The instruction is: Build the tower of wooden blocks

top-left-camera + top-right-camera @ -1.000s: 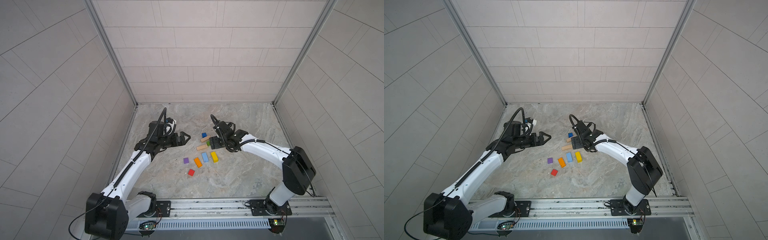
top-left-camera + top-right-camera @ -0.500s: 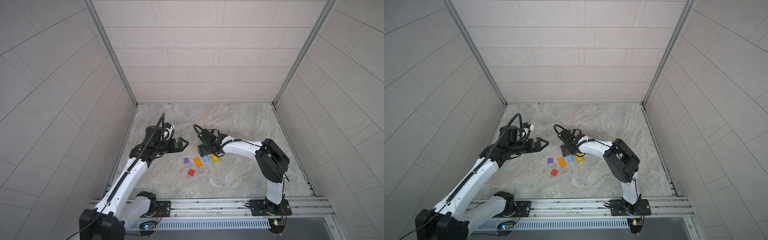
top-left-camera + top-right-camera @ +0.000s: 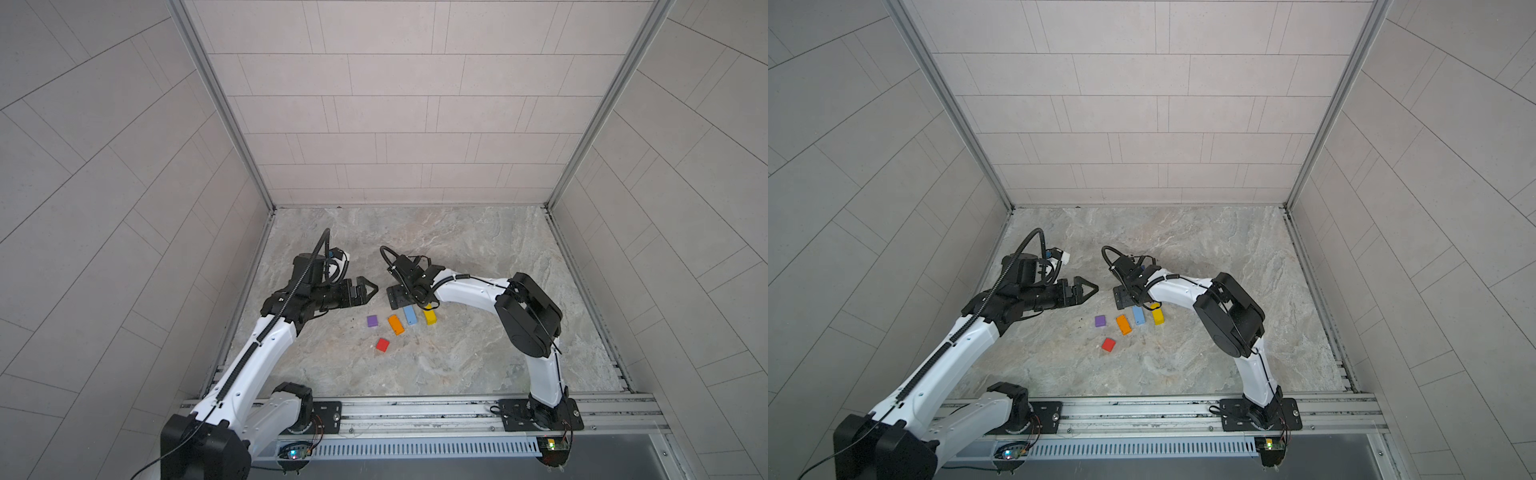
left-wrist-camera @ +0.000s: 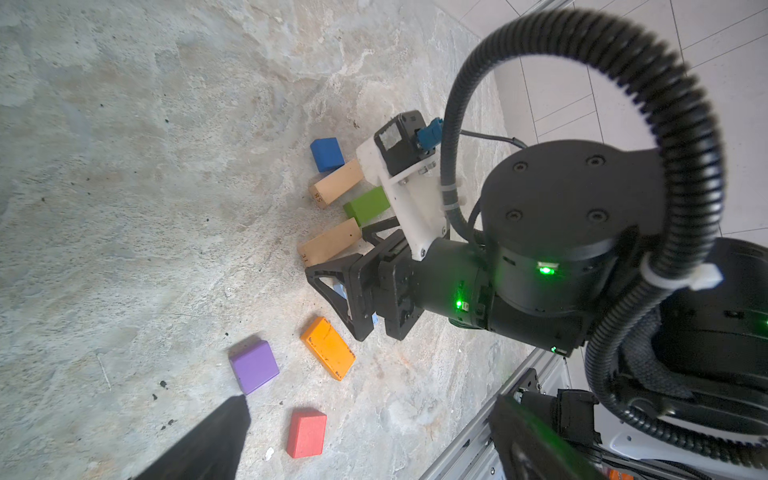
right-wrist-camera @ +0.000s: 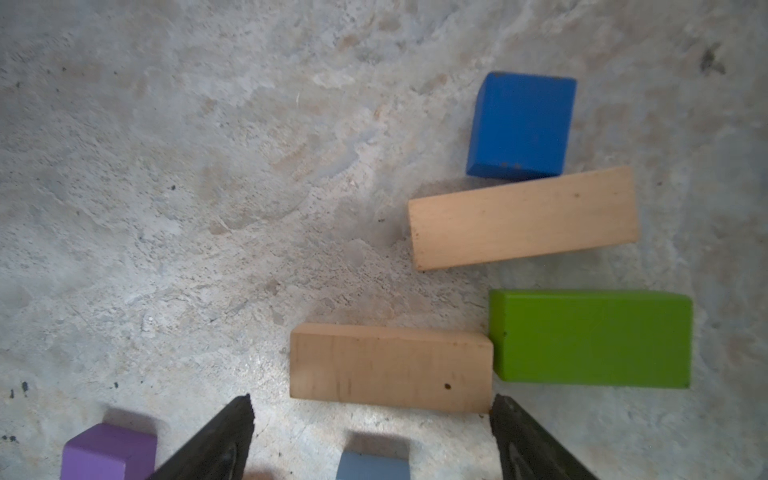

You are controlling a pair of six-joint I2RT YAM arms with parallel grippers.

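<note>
No wood block tower stands yet: every block I can find lies flat and single on the floor (image 3: pixel 457 353). With the orange bar (image 3: pixel 396 324) as the dial's centre in a top view, the purple cube (image 3: pixel 372 321) sits at 9 o'clock, the red cube (image 3: pixel 382 345) at 7, the light-blue bar (image 3: pixel 410 315) at 2 and the yellow bar (image 3: pixel 430 317) at 3.

My right wrist covers the rest at 12. Its camera shows the near tan bar (image 5: pixel 390 368), the green bar (image 5: pixel 592 338) just beside its end, the far tan bar (image 5: pixel 523 218) and the dark-blue cube (image 5: pixel 521 124). I can't find a third tan bar.

My right gripper (image 5: pixel 372 415) hangs above the near tan bar, spread wide and empty. I judge that is room to drop over a bar. My left gripper (image 3: pixel 371 287), at 11, is fully spread and empty, held clear of the blocks, I think.
</note>
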